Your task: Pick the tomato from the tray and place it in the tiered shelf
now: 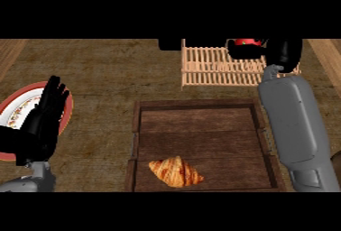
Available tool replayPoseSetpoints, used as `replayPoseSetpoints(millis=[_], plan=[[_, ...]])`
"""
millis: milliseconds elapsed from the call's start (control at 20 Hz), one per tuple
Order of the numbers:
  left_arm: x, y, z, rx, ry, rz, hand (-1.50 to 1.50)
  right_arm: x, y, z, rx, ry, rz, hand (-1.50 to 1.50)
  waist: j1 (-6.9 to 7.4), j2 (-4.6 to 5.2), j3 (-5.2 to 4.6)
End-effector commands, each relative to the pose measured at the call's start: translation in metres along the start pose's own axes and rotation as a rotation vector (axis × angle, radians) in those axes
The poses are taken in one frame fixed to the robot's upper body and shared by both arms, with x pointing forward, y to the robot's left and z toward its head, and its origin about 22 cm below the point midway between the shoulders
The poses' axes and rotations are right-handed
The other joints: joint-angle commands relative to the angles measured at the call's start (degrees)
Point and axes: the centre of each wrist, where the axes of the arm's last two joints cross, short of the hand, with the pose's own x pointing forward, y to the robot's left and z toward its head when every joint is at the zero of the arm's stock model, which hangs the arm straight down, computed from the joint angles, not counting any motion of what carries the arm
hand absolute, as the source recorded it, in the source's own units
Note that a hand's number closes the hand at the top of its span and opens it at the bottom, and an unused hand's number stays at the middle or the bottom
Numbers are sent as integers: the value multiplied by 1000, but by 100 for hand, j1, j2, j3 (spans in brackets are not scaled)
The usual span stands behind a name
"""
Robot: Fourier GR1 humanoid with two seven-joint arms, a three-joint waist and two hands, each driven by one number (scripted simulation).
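Note:
At the top right, my right hand (266,49) is curled round the red tomato (248,42) and holds it over the slatted wooden tiered shelf (209,67). Most of the tomato is hidden by the fingers. The grey right forearm stretches up along the right side of the dark wooden tray (200,126). My left hand (40,122) rests open at the left edge, fingers up.
A croissant (175,172) lies in the tray's near compartment. A red-rimmed plate (16,106) sits at the left, partly behind my left hand. Wooden counter surface surrounds the tray and shelf.

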Motion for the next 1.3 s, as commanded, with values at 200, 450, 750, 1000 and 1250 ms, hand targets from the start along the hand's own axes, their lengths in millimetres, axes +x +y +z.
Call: replayPoseSetpoints(millis=[200, 450, 750, 1000, 1250], plan=[[-8, -1, 6, -9, 1, -9, 0, -22, 15, -33, 64, 61, -103, -150, 42, 12, 1], [-12, -8, -1, 6, -6, -11, 0, -12, 19, -36, 105, 32, -141, -150, -6, 0, 0], [6, 2, -14, -8, 3, -17, 0, -4, 6, -43, 50, -46, -279, -150, -11, -6, 1], [-1, -5, 5, 3, -7, -6, 0, 1, -36, -47, -50, -15, -363, -150, -81, -40, -1], [-15, 8, -2, 27, -2, -2, 0, -27, -74, -45, -129, 98, -363, -150, -156, -51, -4]])
